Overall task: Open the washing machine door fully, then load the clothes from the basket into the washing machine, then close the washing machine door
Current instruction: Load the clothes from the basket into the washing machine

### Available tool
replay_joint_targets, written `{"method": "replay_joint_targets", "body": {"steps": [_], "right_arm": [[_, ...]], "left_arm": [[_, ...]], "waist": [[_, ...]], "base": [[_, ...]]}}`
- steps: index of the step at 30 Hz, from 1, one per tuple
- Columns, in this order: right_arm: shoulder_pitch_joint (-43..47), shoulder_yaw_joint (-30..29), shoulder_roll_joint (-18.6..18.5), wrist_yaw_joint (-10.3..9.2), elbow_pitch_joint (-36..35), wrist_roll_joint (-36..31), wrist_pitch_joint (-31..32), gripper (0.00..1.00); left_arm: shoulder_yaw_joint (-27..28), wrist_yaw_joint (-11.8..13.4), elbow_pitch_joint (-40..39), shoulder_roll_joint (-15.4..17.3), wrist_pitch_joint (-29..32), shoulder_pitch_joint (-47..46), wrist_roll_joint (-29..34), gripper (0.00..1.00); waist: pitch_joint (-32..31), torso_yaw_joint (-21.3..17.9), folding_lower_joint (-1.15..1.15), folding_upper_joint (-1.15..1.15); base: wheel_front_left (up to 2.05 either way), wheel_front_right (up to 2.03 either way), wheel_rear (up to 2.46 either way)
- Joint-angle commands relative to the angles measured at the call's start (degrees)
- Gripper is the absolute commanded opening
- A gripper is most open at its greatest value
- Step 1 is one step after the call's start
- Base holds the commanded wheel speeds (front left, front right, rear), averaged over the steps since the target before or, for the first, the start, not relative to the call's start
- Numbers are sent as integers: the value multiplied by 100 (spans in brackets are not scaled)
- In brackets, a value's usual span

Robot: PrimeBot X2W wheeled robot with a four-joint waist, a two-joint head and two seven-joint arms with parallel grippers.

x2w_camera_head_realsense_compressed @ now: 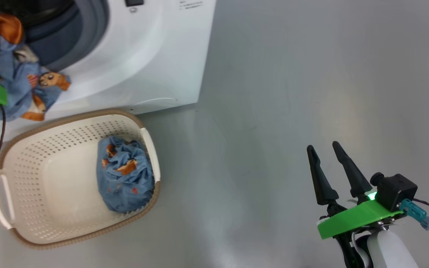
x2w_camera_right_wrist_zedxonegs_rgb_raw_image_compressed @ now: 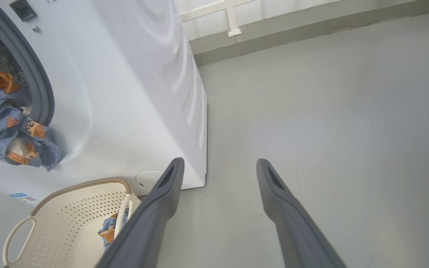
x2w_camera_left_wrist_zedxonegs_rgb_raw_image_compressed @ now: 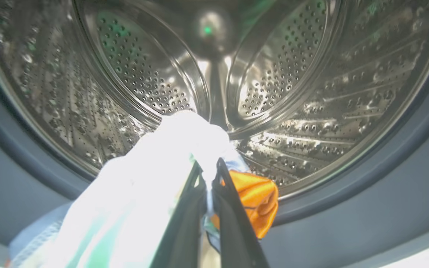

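My left gripper (x2w_camera_left_wrist_zedxonegs_rgb_raw_image_compressed: 210, 168) pinches a blue-and-orange garment (x2w_camera_left_wrist_zedxonegs_rgb_raw_image_compressed: 260, 199) before the washing machine drum (x2w_camera_left_wrist_zedxonegs_rgb_raw_image_compressed: 311, 93), frame left edge; my right gripper (x2w_camera_head_realsense_compressed: 322, 146) hangs wide, lower right.

White front-loading washer (x2w_camera_head_realsense_compressed: 143, 56) at 11 o'clock, mouth open. Blue/orange garment (x2w_camera_head_realsense_compressed: 17, 74) draped over gasket lip (x2w_camera_head_realsense_compressed: 95, 41), pinched in left gripper (x2w_camera_left_wrist_zedxonegs_rgb_raw_image_compressed: 210, 163). Cream perforated basket (x2w_camera_head_realsense_compressed: 50, 186) w/ brown rim, upright at 8 o'clock; 2nd blue bundle (x2w_camera_head_realsense_compressed: 125, 178) crumpled at its 3 o'clock end.
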Motion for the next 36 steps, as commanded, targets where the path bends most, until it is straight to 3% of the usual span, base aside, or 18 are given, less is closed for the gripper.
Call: {"method": "replay_joint_targets", "body": {"steps": [1,14,17,21,22,26,27,28,29,30,31,36], "right_arm": [[-34,157,30,9,-143,-60,-28,100],[-171,480,38,9,-193,181,-28,100],[-179,509,38,9,-226,233,-28,100],[-216,511,38,9,-283,288,-28,100],[-239,507,38,9,-302,308,-28,100],[-271,512,39,9,-334,330,-28,100],[-272,513,39,9,-336,335,-28,100],[-276,517,39,9,-336,340,-28,100],[-280,522,39,9,-335,345,-28,100],[-282,527,39,9,-332,350,-28,100],[-282,531,39,9,-330,354,-28,100],[-283,538,39,9,-319,358,-28,100]], "left_arm": [[-20,9,201,353,-22,-302,-70,0],[-818,9,1523,700,11,-1608,-151,0],[-822,9,1242,835,-22,-1860,-82,0],[-367,21,235,1014,-27,-1957,259,0],[-40,21,-246,993,-27,-1874,439,0],[515,17,-831,853,-28,-1628,786,0],[585,16,-823,811,-28,-1548,852,10],[637,14,-817,784,-28,-1485,925,28],[691,13,-758,750,-28,-1418,968,52],[706,12,-635,709,-28,-1351,987,89],[667,12,-546,693,-28,-1307,1021,100],[572,10,-119,663,-29,-1246,972,100]], "waist": [[152,-165,0,0],[368,-486,0,0],[437,-552,0,0],[566,-609,0,0],[613,-627,0,0],[683,-644,0,0],[686,-644,0,0],[692,-642,0,0],[692,-640,0,0],[688,-634,0,0],[687,-627,0,0],[668,-583,0,0]], "base": [[0,0,0],[0,0,0],[0,0,0],[0,0,0],[0,0,0],[0,0,0],[0,0,0],[0,0,0],[0,0,0],[0,0,0],[0,0,0],[0,0,0]]}}
